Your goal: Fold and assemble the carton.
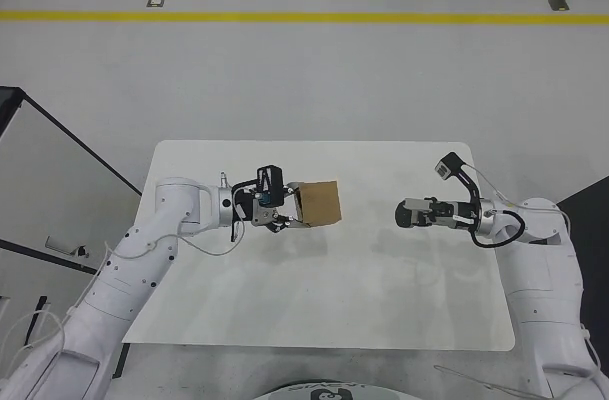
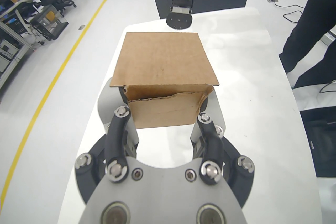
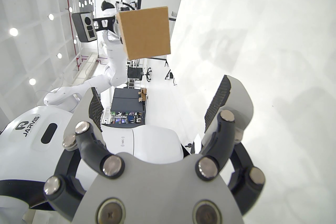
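Left fingers [image 2: 107,104] sit right up at the lens in the left wrist view, clamped on the carton [image 2: 160,62], one on each side of its near end. That end has a ragged-edged flap folded in under the top panel, which overhangs a bit. The rest of the carton reads as a squared-up box, not a flat blank. From the top view it's a little left of the counter [image 1: 334,300] centre, closer to the far edge than the near one. Its underside hangs well clear of the counter.

Right fingers [image 3: 237,101] are spread wide w/ nothing between them. They point straight at the carton but are well apart from it, over toward the right edge of the counter. The carton face looking at them seems flat and closed.

Step-wise imo: the body's formed and we're at the closing-the-ends bit, w/ left acting as the clamp. Prob next is left lowering the carton to the counter and letting go, while right stays still. Needs a square set-down tho. The cardboard looks light and it's held at one end only, so a skewed landing would likely twist it in the grip or crease a panel.
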You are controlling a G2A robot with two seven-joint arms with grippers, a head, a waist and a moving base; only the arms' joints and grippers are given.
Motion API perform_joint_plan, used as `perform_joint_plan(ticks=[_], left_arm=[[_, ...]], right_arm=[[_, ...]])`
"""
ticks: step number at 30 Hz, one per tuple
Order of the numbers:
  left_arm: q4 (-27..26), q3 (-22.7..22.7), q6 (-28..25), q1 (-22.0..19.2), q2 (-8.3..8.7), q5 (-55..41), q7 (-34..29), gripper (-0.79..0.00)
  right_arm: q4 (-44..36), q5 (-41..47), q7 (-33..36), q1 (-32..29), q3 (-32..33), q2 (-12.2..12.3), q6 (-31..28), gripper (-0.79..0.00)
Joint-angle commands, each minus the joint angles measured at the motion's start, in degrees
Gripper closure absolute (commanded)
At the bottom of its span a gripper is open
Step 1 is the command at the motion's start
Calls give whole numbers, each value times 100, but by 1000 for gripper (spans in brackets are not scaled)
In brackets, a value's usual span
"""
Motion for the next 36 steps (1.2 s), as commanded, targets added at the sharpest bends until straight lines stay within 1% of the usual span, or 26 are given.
perform_joint_plan(ticks=[1,5,7,15,17,19,23,28,33,36], left_arm=[[296,258,6,-115,25,138,272,0],[874,733,6,-460,51,279,817,0],[1138,1061,6,-644,42,294,1050,0],[1192,1103,6,-685,41,295,1082,0],[1175,1119,74,-628,33,254,1065,0],[1351,1158,48,-639,9,192,1082,0],[1784,1434,6,-821,-104,75,1408,0],[2470,1946,6,-1148,-293,31,2030,0],[3108,2352,6,-1485,-497,304,2505,0],[3340,2521,61,-1641,-610,529,2756,0]], right_arm=[[0,0,0,0,0,0,0,-785],[0,0,0,0,0,0,0,-785],[0,0,0,0,0,0,0,-785],[0,0,0,0,0,0,0,-785],[0,0,0,0,0,0,0,-785],[0,0,0,0,0,0,0,-785],[0,0,0,0,0,0,0,-785],[0,0,0,0,0,0,0,-785],[0,0,0,0,0,0,0,-785],[0,0,0,0,0,0,0,-785]])
